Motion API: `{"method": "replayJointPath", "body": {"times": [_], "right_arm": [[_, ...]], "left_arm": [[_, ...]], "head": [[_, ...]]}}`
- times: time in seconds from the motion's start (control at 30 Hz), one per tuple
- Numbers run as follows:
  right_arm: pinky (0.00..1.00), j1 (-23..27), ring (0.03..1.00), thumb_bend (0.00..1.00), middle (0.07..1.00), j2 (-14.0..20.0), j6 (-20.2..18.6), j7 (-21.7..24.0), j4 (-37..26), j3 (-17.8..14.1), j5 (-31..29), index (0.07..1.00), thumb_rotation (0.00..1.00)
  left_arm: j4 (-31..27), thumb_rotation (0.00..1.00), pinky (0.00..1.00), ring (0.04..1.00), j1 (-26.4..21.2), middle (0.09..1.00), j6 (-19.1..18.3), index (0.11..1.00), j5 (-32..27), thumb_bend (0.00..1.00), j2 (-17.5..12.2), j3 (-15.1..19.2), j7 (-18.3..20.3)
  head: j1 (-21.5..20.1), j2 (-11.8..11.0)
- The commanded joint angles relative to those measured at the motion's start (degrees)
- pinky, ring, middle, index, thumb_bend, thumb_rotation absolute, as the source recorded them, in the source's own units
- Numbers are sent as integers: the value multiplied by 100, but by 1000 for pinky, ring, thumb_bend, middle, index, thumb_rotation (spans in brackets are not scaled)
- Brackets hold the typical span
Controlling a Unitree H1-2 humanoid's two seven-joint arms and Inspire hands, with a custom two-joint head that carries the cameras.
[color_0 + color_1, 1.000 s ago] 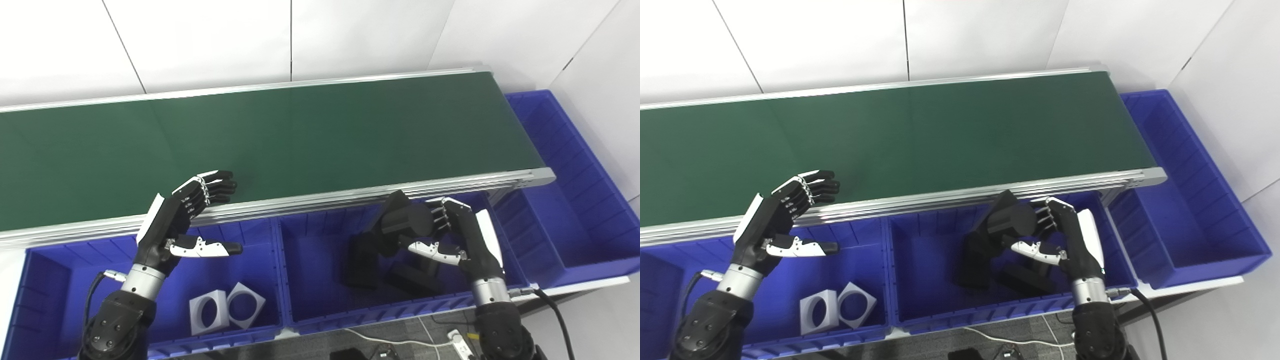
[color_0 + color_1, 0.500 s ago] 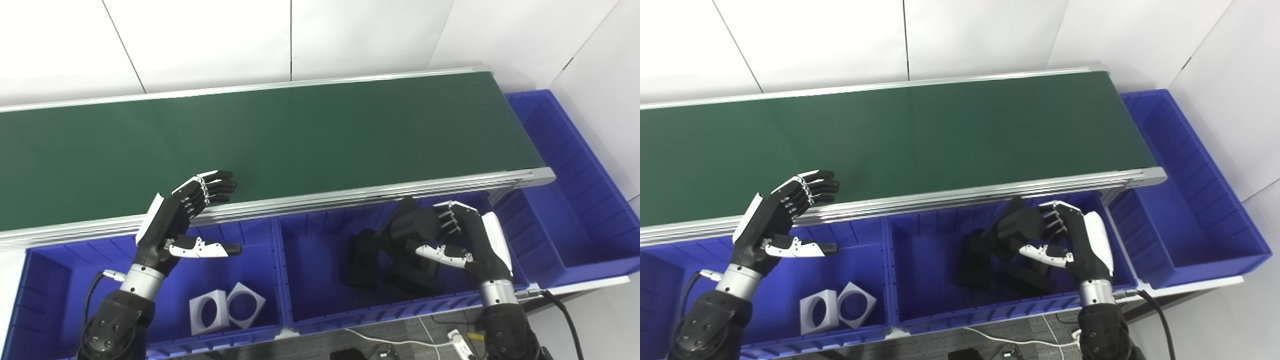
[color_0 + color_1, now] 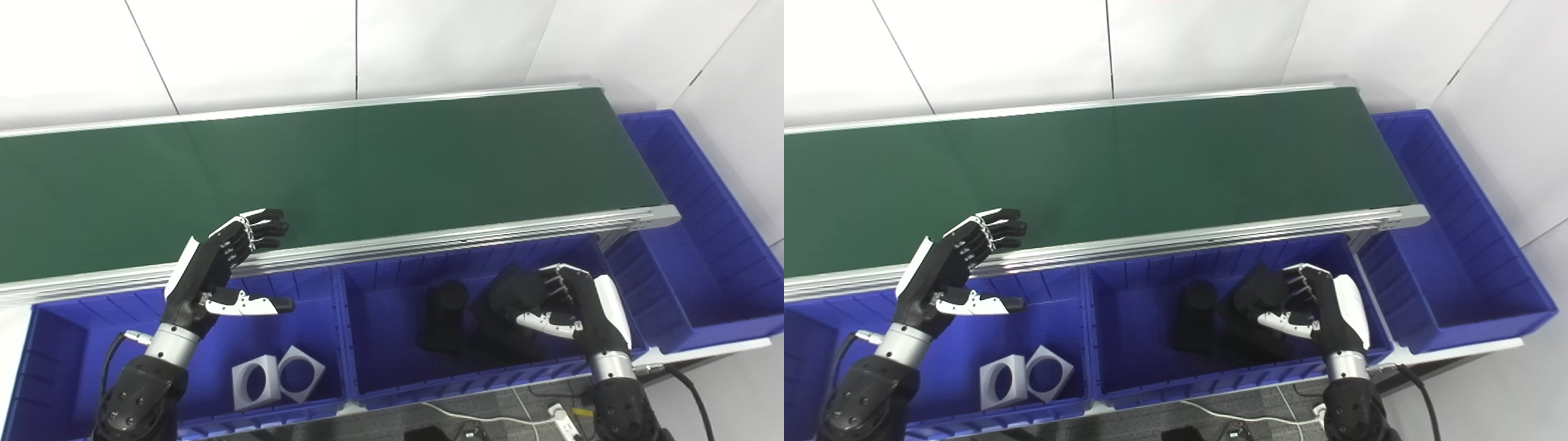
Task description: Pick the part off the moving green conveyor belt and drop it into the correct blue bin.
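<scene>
In the middle bin (image 3: 392, 367), a black part (image 3: 511, 293) is being gripped by the right hand (image 3: 566, 306), low among other black parts (image 3: 442, 318). A snag on release is being risked. The left hand (image 3: 214, 269) is being held open, empty, beside the belt (image 3: 367, 165).
</scene>
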State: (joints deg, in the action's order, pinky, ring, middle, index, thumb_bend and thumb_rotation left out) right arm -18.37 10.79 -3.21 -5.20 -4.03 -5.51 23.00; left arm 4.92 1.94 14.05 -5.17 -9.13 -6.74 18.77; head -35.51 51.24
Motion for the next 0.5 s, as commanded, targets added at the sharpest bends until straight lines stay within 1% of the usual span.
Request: {"method": "replayJointPath", "body": {"times": [0.0,0.07,0.1,0.13,0.23,0.33,0.47], "right_arm": [[554,12,621,898,686,85,52,97,-257,11,-165,683,97],[614,4,693,959,753,102,143,137,-248,29,-252,730,136],[625,2,709,972,767,110,146,140,-251,41,-258,739,147],[651,0,737,990,786,117,140,142,-255,51,-263,758,181],[685,-10,781,1000,822,123,74,153,-274,74,-242,793,232],[693,-8,802,1000,840,117,82,154,-273,82,-272,809,267],[686,-11,793,1000,835,123,123,143,-285,94,-276,807,274]], "left_arm": [[-115,89,716,748,-111,733,103,757,-48,1000,-39,33,-4],[-136,93,716,749,-102,734,64,759,-38,1000,-41,35,-12],[-152,95,717,750,-98,734,54,759,-42,1000,-35,35,-15],[-162,91,710,748,-96,733,50,758,-44,1000,-31,35,-16],[-178,82,710,749,-87,733,53,756,-42,1000,-26,37,-21],[-203,67,709,748,-82,736,28,756,-56,1000,-33,35,-9],[-210,59,714,750,-80,735,1,756,-95,1000,-28,34,10]], "head": [[0,-4],[11,-7],[17,-5],[17,-5],[17,-6],[23,-9],[23,-9]]}}
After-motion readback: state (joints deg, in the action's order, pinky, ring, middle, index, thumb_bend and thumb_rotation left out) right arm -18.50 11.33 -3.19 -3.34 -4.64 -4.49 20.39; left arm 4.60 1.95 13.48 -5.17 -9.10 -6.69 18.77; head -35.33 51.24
